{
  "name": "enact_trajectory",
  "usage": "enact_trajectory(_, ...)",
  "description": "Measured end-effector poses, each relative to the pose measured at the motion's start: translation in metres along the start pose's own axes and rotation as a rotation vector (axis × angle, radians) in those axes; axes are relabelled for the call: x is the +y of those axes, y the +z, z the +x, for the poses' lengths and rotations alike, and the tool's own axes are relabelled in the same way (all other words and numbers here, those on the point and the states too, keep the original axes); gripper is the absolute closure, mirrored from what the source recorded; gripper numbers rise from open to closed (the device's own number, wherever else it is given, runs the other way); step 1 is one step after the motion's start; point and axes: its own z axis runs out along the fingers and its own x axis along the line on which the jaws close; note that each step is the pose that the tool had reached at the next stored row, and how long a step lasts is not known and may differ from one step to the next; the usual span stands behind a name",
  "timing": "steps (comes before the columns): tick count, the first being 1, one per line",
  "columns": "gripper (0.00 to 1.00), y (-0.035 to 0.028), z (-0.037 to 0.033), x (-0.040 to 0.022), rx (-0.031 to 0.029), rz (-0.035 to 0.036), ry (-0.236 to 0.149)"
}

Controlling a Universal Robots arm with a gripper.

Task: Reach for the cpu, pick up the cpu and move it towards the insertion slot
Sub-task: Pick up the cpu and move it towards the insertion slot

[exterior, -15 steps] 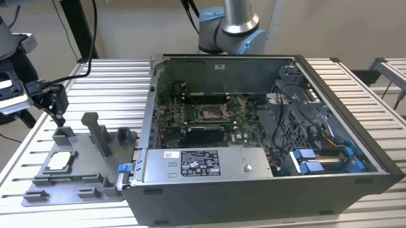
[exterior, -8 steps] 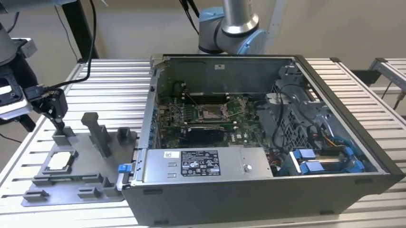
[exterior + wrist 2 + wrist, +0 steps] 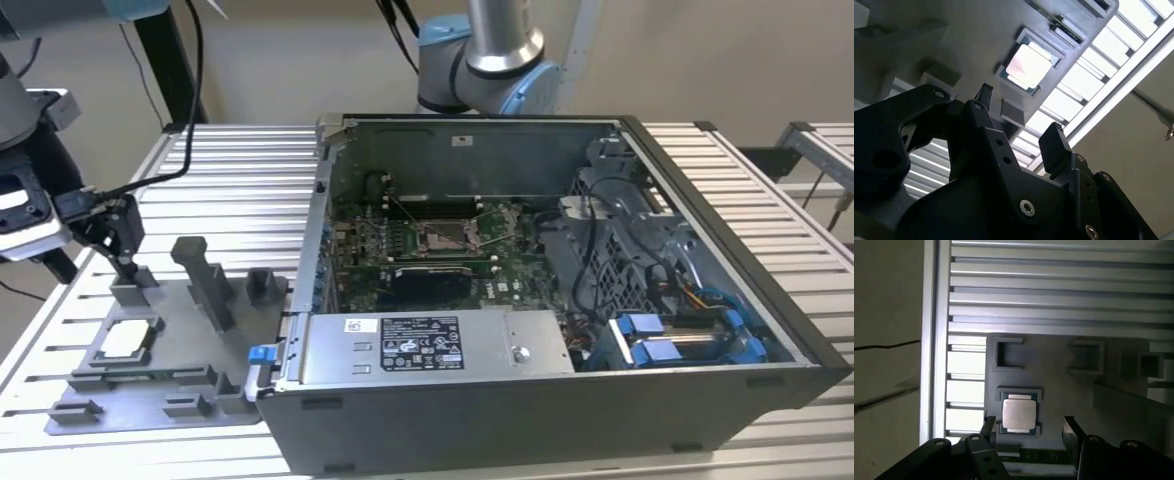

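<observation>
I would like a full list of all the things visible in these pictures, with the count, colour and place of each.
table: one, silver slats, under everything
fixture plate: one, grey, on the table, exterior view's left
cpu: one, silvery face, lying in the fixture plate
computer case: one, dark, open, beside the fixture plate
insertion slot: one, silver frame, inside the computer case
end effector: one, black, open, over the fixture plate near the cpu

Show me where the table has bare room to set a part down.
Bare slats of the table lie behind the grey fixture plate, between it and the far edge, and in a strip past the computer case on the exterior view's right. Crowded: the plate itself, with its blocks, the cpu and the open gripper above it.
</observation>
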Motion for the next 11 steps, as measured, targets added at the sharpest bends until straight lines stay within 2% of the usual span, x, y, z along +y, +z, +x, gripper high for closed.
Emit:
enact_trajectory(5,0.00,0.0035,0.0000,-0.0003,0.0001,0.0001,0.000)
enact_trajectory(11,0.00,0.0041,0.0000,-0.0003,0.0000,0.0000,0.000)
